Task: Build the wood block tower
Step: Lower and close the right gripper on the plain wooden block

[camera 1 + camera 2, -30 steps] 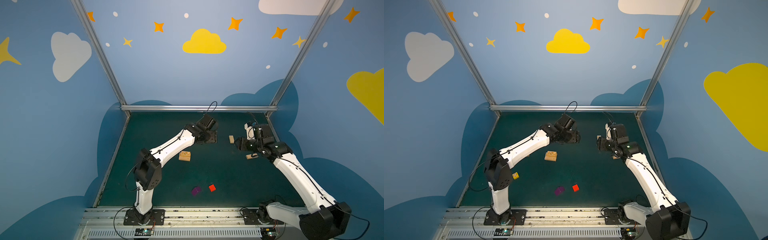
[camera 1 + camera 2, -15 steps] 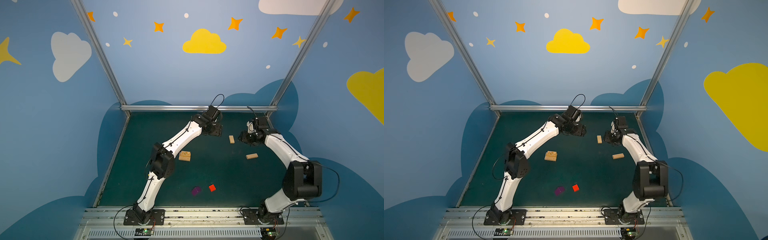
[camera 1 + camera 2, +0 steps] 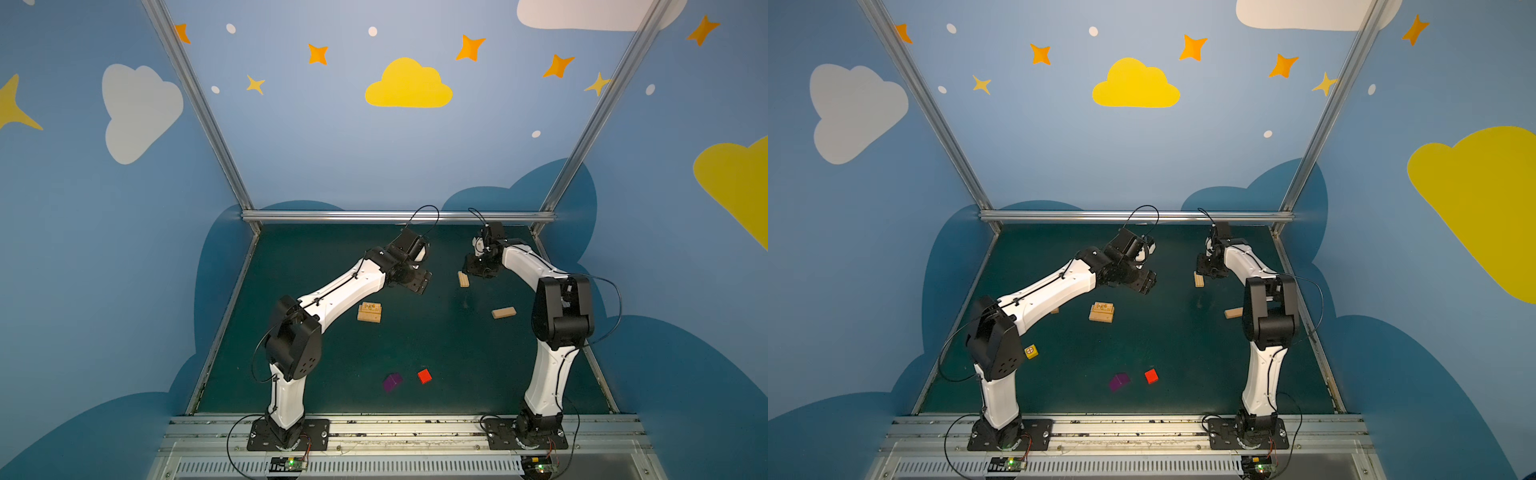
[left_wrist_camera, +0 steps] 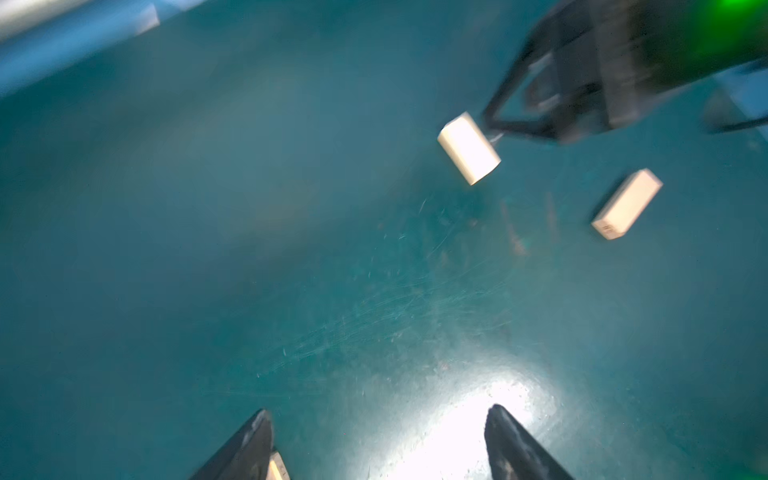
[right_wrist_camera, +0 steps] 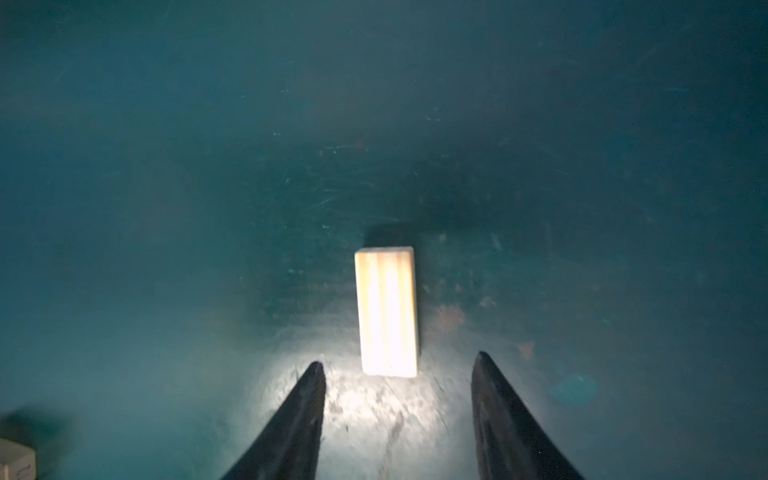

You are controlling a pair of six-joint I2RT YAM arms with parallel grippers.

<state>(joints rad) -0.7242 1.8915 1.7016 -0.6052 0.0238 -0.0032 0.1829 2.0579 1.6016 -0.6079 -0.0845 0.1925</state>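
The right tool [image 5: 399,358] stands open, tips flanking the near end of a pale tan rectangular wooden plank [image 5: 386,311] lying flat on the dark green counter [image 5: 166,166]. The left tool [image 4: 379,409] gapes empty.

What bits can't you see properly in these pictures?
- Orange print on the printed plank: too small to read in both top views.
- Tucked plank: in a top view the left arm covers all but one end.
- Side plank: in a top view the right arm hides one end behind its elbow.
- Pale block: cut off by the right wrist view's corner.
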